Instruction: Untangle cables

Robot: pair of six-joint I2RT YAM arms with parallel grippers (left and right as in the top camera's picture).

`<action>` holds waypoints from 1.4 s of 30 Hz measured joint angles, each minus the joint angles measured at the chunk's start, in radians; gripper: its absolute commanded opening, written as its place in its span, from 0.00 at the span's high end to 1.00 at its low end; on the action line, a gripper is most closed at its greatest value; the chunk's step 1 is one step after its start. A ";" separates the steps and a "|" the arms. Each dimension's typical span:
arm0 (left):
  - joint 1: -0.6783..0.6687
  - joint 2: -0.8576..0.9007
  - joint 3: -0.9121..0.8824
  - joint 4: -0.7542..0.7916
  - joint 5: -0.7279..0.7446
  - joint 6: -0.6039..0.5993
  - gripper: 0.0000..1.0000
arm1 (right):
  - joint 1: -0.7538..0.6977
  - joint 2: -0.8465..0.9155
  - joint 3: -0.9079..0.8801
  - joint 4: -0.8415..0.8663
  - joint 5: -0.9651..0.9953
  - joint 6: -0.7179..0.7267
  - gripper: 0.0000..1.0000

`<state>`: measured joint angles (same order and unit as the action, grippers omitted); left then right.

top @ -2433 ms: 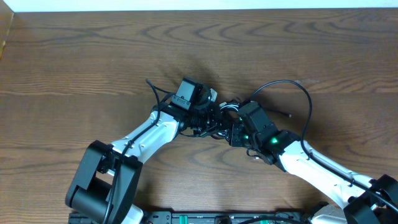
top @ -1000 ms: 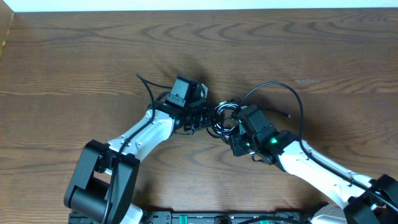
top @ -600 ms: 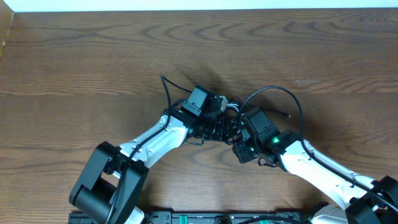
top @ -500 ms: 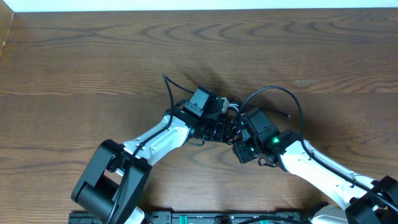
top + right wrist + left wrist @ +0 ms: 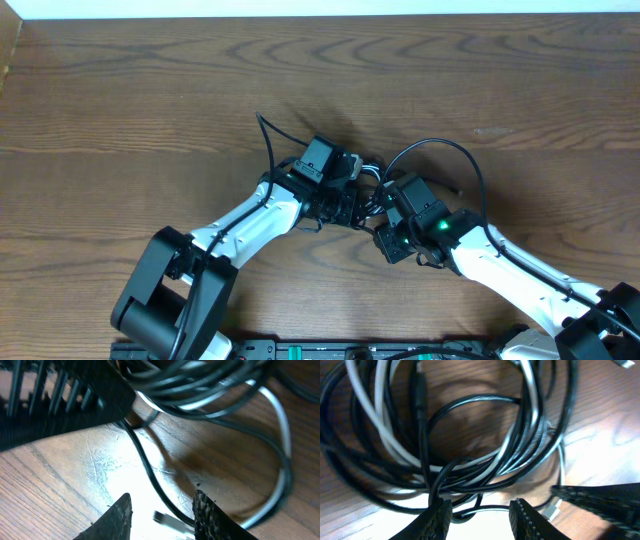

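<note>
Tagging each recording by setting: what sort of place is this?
Likely a robotics lab or test bench: a wood-grain table, a left arm and right arm based at its near edge, and a tangle of cables between them.

Left arm (image 5: 245,215), right arm (image 5: 500,263) angled inward; left fingers (image 5: 439,519), right fingers (image 5: 206,514) parted (partway).

No writing, label, brand mark or number can be read in any view. The cables (image 5: 515,460) show plain black and white sheaths, blurred at close range in both wrist views. The bench (image 5: 120,100) shows only wood grain. From overhead, the arm housings are too small for any print on them to be made out.
</note>
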<state>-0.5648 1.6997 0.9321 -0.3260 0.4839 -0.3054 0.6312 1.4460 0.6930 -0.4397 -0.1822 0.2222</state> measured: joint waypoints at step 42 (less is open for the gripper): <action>0.000 0.027 0.000 0.023 -0.160 0.157 0.53 | 0.023 0.014 0.000 0.061 0.003 -0.089 0.65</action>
<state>-0.5648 1.7264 0.9318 -0.3031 0.3241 -0.1486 0.6540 1.4597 0.6930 -0.3782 -0.1791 0.1333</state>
